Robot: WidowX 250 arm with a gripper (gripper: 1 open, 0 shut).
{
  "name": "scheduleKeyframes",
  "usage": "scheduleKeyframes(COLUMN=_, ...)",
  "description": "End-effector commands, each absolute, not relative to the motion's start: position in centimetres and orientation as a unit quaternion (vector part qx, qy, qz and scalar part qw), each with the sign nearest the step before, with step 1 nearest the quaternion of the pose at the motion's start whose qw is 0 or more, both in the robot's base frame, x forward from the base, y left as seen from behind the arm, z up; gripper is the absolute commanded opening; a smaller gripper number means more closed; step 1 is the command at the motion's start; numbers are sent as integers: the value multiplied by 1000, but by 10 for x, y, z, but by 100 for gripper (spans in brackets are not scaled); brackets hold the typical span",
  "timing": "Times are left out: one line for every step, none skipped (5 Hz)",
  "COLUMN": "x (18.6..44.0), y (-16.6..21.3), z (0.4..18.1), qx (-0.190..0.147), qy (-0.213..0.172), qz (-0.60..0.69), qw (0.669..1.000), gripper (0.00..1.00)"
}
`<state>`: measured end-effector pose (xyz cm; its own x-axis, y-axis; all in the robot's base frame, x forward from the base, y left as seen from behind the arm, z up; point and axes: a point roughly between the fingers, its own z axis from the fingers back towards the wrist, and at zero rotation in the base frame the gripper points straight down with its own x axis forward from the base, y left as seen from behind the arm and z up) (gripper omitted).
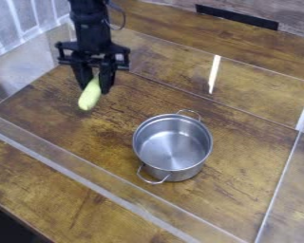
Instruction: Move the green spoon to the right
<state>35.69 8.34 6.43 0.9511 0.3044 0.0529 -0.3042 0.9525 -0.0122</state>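
A wooden table (66, 180) carries a steel pot (173, 145), apparently empty.

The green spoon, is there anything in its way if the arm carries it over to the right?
The gripper holds the green spoon above the table. The steel pot sits lower right; the path straight right looks unblocked.
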Motion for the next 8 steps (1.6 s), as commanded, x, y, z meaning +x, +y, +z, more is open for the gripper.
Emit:
scheduleKeyframes(x=368, y=87, z=79, qx=1, qy=-64, qz=140, qw=988, gripper=0)
scheduleKeyframes(x=370, y=91, z=85, qx=0, qy=-64, qz=115, qw=991, gripper=0)
scheduleKeyframes(x=371, y=96, z=94, qx=-1, qy=-65, qz=93, qw=994, gripper=0)
scheduleKeyframes(x=371, y=103, z=101, qx=-1, qy=-66, qz=72, qw=995, gripper=0)
scheduleKeyframes(x=368, y=108, z=98, qx=4, qy=-64, qz=88, qw=994, gripper=0)
scheduleKeyframes(x=389, y=96, z=107, qx=8, qy=-67, qz=88, qw=994, gripper=0)
scheduleKeyframes(x=413, y=77, z=119, qx=11, qy=-75, qz=79, qw=994, gripper=0)
scheduleKeyframes(x=428, y=49, z=127, qx=5, qy=-81, qz=55, qw=995, gripper=0)
